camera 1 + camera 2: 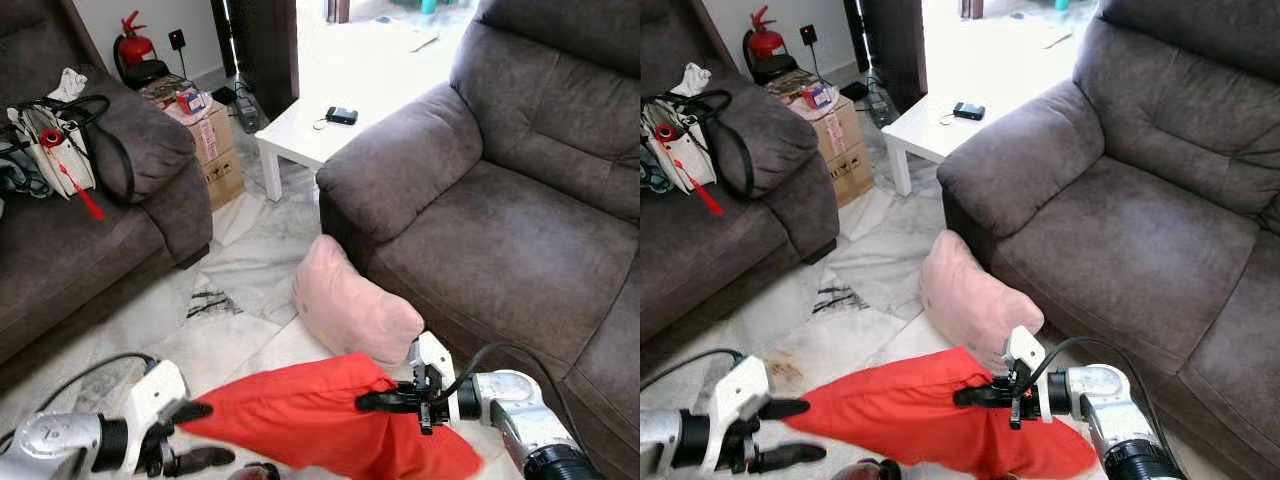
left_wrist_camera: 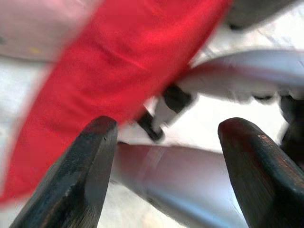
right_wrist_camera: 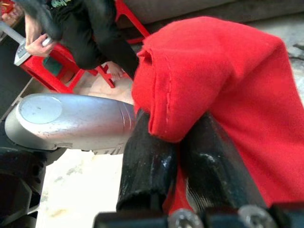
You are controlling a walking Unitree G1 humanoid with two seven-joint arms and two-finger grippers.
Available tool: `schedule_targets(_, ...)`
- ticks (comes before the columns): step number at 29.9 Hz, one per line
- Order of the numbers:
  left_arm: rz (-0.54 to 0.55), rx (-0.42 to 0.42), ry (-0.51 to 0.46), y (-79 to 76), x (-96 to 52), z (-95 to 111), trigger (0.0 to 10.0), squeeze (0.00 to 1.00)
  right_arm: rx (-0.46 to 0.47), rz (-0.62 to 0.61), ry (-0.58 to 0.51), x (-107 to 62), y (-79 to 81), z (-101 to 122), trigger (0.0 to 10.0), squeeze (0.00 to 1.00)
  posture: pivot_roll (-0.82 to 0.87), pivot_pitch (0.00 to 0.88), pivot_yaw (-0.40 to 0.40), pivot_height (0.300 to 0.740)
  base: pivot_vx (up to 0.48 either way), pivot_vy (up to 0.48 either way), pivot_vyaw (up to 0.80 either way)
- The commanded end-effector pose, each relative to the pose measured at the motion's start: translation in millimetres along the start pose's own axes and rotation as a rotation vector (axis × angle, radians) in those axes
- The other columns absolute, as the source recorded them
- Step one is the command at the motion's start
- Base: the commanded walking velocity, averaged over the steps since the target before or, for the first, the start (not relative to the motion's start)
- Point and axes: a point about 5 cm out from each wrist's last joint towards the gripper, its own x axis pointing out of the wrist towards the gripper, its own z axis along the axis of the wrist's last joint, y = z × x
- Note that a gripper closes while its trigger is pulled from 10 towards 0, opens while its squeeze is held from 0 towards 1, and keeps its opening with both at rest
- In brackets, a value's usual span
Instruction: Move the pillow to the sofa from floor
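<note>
Right wrist view shows the right end effector point(image 3: 173, 142) clamped on a fold of the red cloth point(image 1: 320, 420), held low above the floor point(image 1: 240, 270). The left end effector point(image 1: 195, 435) is spread wide at the cloth's other end, gripping nothing. A pink pillow point(image 1: 350, 305) leans against the sofa point(image 1: 500, 200).

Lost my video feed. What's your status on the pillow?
Right end effector shut on red cloth. Left end effector open at its other end. Pink pillow on floor against sofa.
</note>
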Motion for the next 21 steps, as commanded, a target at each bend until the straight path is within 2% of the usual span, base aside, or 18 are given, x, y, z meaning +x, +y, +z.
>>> schedule_targets(1, -0.056, 0.012, 0.063, -7.7, -0.2, -6.6, 10.0, 0.00, -0.082, 0.056, -0.077, 3.4, 1.3, 21.8, 10.0, 0.00, 0.19, 0.144, 0.004, 0.740, 0.000, 0.000, 0.00)
schedule_targets(2, -0.072, 0.039, 0.147, -9.8, -1.6, -16.5, 10.0, 0.00, -0.090, 0.061, -0.079, 3.6, 1.2, 24.3, 10.0, 0.00, 0.19, 0.148, 0.005, 0.740, 0.000, 0.000, 0.00)
schedule_targets(3, -0.072, 0.039, 0.147, -9.8, -1.6, -16.5, 10.0, 0.00, -0.090, 0.061, -0.079, 3.6, 1.2, 24.3, 10.0, 0.00, 0.19, 0.148, 0.005, 0.740, 0.000, 0.000, 0.00)
schedule_targets(4, -0.049, 0.068, 0.198, -7.1, -2.8, -22.3, 10.0, 0.00, -0.096, 0.064, -0.080, 3.0, 0.7, 25.9, 10.0, 0.00, 0.19, 0.150, 0.005, 0.740, 0.000, 0.000, 0.00)
schedule_targets(9, -0.018, 0.091, 0.230, -1.5, -2.6, -23.7, 10.0, 0.00, -0.100, 0.066, -0.078, 2.8, 0.8, 27.3, 10.0, 0.00, 0.19, 0.153, 0.001, 0.740, 0.000, 0.000, 0.00)
schedule_targets(12, 0.006, 0.153, 0.281, 3.2, -3.6, -23.8, 10.0, 0.00, -0.103, 0.090, -0.066, 3.4, 4.5, 26.3, 10.0, 0.00, 0.19, 0.157, -0.002, 0.740, 0.000, 0.000, 0.00)
schedule_targets(14, 0.085, 0.234, 0.307, 13.6, -4.0, -21.2, 10.0, 0.00, -0.111, 0.102, -0.035, 2.0, 6.2, 22.3, 10.0, 0.00, 0.20, 0.158, -0.003, 0.740, 0.000, 0.000, 0.00)
schedule_targets(17, 0.153, 0.307, 0.268, 23.1, -3.0, -13.4, 10.0, 0.00, -0.133, 0.137, 0.022, 0.4, 9.4, 17.1, 10.0, 0.00, 0.19, 0.160, -0.002, 0.740, 0.000, 0.000, 0.00)
schedule_targets(21, 0.167, 0.353, 0.266, 26.0, -3.5, -10.4, 10.0, 0.00, -0.146, 0.169, 0.060, -0.3, 12.1, 14.5, 10.0, 0.00, 0.19, 0.161, -0.003, 0.740, 0.000, 0.000, 0.00)
